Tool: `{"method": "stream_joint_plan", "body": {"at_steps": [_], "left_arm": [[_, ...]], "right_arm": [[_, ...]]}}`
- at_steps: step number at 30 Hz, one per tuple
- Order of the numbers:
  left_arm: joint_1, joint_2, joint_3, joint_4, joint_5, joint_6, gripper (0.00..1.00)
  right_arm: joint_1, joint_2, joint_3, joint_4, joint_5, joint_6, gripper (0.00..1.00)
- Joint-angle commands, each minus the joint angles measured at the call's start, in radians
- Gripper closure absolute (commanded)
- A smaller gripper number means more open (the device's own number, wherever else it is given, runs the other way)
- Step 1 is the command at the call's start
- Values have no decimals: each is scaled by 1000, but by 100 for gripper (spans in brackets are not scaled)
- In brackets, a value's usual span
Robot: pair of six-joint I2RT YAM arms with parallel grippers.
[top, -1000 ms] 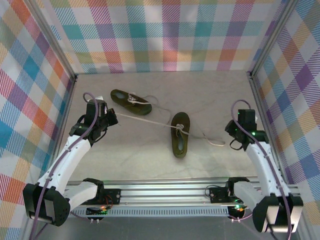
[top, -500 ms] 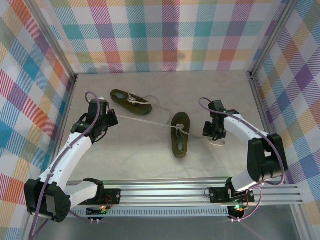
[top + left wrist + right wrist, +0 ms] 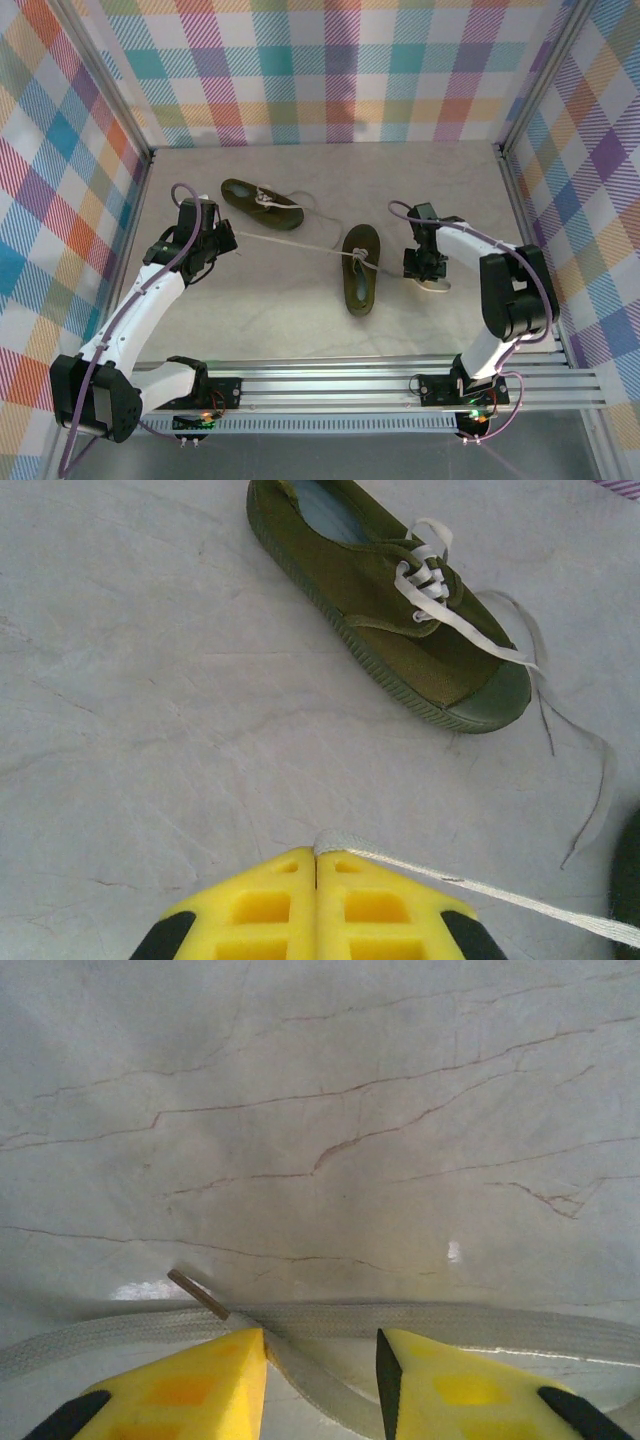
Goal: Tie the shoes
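**A:** Where are the shoes?

**B:** Both are on the table [image 3: 320, 1110]. The far shoe [image 3: 385, 590] lies back left with its lace ends trailing past the toe. The near shoe [image 3: 361, 268] sits mid-table between the two arms.

**A:** And the left claw [image 3: 317, 860]?

**B:** It is fully closed, pinching the taut lace [image 3: 500, 892]. That lace runs in a straight line from the claw to the near shoe. I'd say it is held out to the side to keep tension on the crossing at the eyelets.

**A:** The right claw [image 3: 321, 1336]?

**B:** It is partly open and low over the table, just right of the near shoe. The loose lace [image 3: 450, 1322] lies flat between its fingers, with the tip [image 3: 197, 1294] just ahead of the left one. Nothing is gripped. It looks placed astride the lace so that closing would catch it.

**A:** Why take both ends?

**B:** Probably to pull them apart and cinch the knot. That's my guess.

**A:** Is there any brand or writing?

**B:** None that I can read on the shoes, the claws or the table.
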Motion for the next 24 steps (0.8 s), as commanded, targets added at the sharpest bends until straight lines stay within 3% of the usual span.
{"method": "stream_joint_plan", "body": {"at_steps": [1,8,11,18,24], "left_arm": [[-3,3,30,-9,1,-4,100],[-3,4,30,-9,0,-4,100],[-3,1,33,-12,0,-4,100],[-3,4,45,-15,6,-6,100],[-3,12,62,-6,45,-3,100]], "right_arm": [[8,19,35,-41,11,-3,67],[23,-28,8,-39,9,15,93],[27,-106,-12,-40,49,29,100],[38,-336,-40,-79,94,41,100],[107,-501,-35,-49,0,8,100]]}}
